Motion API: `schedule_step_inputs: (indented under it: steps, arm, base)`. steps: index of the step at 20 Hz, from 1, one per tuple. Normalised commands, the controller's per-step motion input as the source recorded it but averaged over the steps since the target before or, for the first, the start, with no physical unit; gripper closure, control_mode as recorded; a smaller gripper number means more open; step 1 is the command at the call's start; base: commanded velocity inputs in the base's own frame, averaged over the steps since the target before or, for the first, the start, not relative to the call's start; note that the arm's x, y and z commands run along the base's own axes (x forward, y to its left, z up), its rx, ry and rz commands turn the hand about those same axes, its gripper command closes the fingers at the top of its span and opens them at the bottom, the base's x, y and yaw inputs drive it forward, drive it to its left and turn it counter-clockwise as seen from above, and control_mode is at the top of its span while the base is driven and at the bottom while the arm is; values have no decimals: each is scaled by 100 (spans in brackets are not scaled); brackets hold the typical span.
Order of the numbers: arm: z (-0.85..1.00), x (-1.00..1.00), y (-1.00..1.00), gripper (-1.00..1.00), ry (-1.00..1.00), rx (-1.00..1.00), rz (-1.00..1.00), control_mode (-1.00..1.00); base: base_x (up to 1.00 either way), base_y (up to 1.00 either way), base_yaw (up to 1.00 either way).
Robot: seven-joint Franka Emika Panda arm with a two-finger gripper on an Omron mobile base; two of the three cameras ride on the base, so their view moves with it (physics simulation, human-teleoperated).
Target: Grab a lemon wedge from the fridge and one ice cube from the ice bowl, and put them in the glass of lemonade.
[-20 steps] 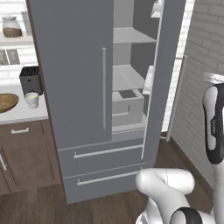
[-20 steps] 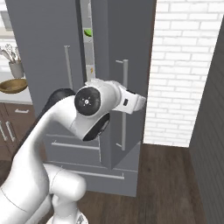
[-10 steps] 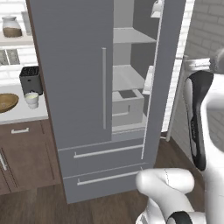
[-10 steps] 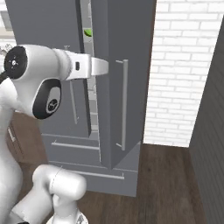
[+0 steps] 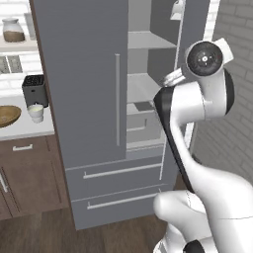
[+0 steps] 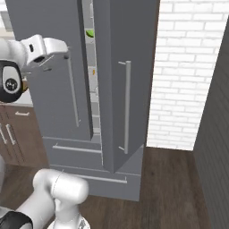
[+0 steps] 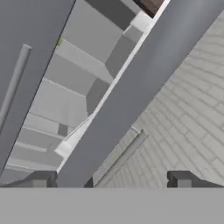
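Reaching toward the fridge [image 5: 84,74], the gripper [image 7: 111,179] hangs with jaws spread wide and empty beside the open right door [image 6: 129,80]. A small yellow piece, perhaps the lemon wedge [image 6: 93,70], sits inside; the arm could clip that door's edge going in.

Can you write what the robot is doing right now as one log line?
stage: reaching toward fridge | tall grey French-door fridge: right door open | gripper: open, empty | wide brown wooden bowl: on counter
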Motion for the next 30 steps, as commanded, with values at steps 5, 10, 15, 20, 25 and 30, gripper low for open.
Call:
schedule_step_inputs:
  steps: [5,10,15,20,25,30]
  arm:
    - [7,64,55,-100,42,-33,0,-100]
    - [-32,27,3,-100,0,-7,-1,-100]
    - [-61,45,0,-100,-3,-12,-4,-100]
    - [-20,65,-9,-100,-1,-13,-6,-100]
    - [0,85,-39,-100,11,-9,-3,-100]
    - [-10,33,-27,-100,5,-2,-4,-100]
  base:
    - [0,0,0]
    - [0,0,0]
    - [0,0,0]
    - [0,0,0]
    - [0,0,0]
    - [0,0,0]
